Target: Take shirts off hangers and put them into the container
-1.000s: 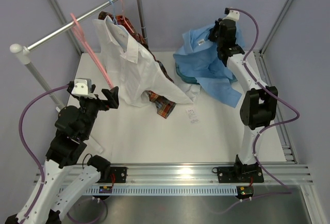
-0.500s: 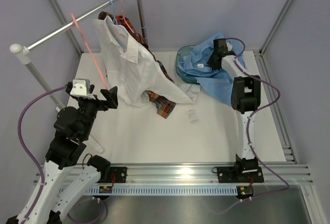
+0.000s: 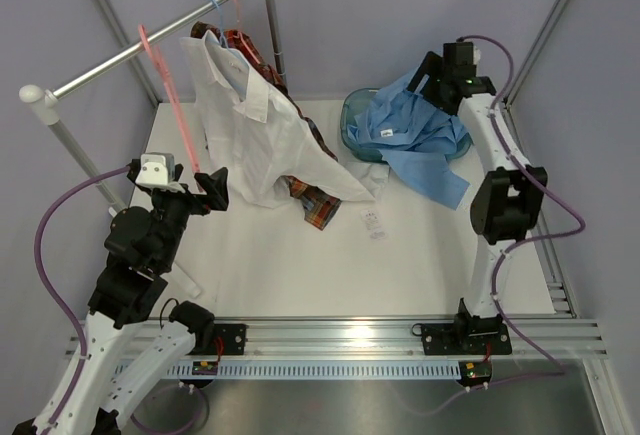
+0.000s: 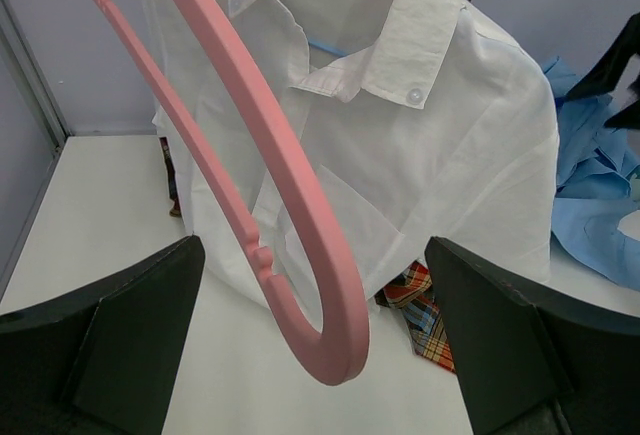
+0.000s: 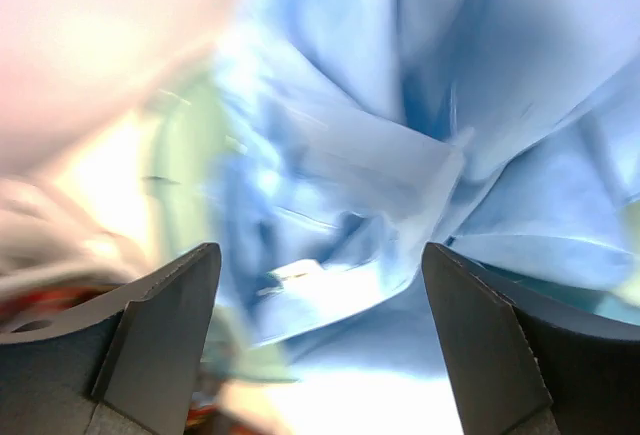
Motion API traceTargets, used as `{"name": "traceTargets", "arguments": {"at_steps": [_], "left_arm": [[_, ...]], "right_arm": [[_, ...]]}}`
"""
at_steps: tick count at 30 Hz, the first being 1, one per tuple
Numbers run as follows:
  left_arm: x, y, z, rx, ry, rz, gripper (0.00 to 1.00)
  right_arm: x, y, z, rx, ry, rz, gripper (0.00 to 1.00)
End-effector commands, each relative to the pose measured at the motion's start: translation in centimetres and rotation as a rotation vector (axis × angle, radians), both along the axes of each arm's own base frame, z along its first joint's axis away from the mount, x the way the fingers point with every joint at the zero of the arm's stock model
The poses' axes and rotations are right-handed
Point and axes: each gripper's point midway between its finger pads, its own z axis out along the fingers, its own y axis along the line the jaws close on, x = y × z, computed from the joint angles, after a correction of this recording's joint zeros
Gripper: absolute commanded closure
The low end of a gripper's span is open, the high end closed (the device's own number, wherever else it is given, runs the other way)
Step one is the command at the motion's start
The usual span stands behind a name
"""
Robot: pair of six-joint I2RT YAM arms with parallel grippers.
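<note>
The light blue shirt (image 3: 415, 135) (image 5: 400, 185) lies crumpled over the teal container (image 3: 352, 115) (image 5: 185, 195), one sleeve spilling onto the table. Just above its far edge hovers my right gripper (image 3: 430, 75) (image 5: 320, 355), open and empty. The white shirt (image 3: 260, 135) (image 4: 440, 155) hangs on a light blue hanger (image 3: 213, 10), with the plaid shirt (image 3: 315, 205) (image 4: 420, 305) behind it on a pink hanger (image 3: 232, 3). A bare pink hanger (image 3: 170, 95) (image 4: 280, 185) dangles from the rail; its lower end hangs between the fingers of my open left gripper (image 3: 212, 193) (image 4: 315, 355), untouched.
The silver rail (image 3: 120, 55) runs diagonally across the back left on two posts. A small white tag (image 3: 371, 222) lies on the table near the plaid hem. Grey walls close in on the left, back and right.
My right gripper has opened and let go of the blue shirt, which has settled over the container; the arm has moved down towards the far right. The left arm has stayed put.
</note>
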Motion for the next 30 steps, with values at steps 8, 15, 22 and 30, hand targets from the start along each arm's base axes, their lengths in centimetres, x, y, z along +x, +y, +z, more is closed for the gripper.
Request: {"name": "traceTargets", "arguments": {"at_steps": [8, 15, 22, 30], "left_arm": [[0.1, -0.5, 1.1, -0.033, -0.048, -0.025, 0.01], [0.1, -0.4, 1.1, -0.032, -0.046, -0.023, 0.01], [0.5, -0.5, 0.7, -0.025, -0.035, -0.02, 0.01], [0.6, -0.4, 0.4, -0.018, -0.028, -0.011, 0.01]], "right_arm": [[-4.4, -14.0, 5.7, 0.322, -0.215, -0.341, 0.02], [-5.7, -17.7, -1.8, 0.517, -0.125, -0.497, 0.01], [-4.7, -18.2, -6.7, 0.669, -0.104, -0.571, 0.01], [-1.9, -18.8, -10.0, 0.766, -0.126, -0.607, 0.01]]}}
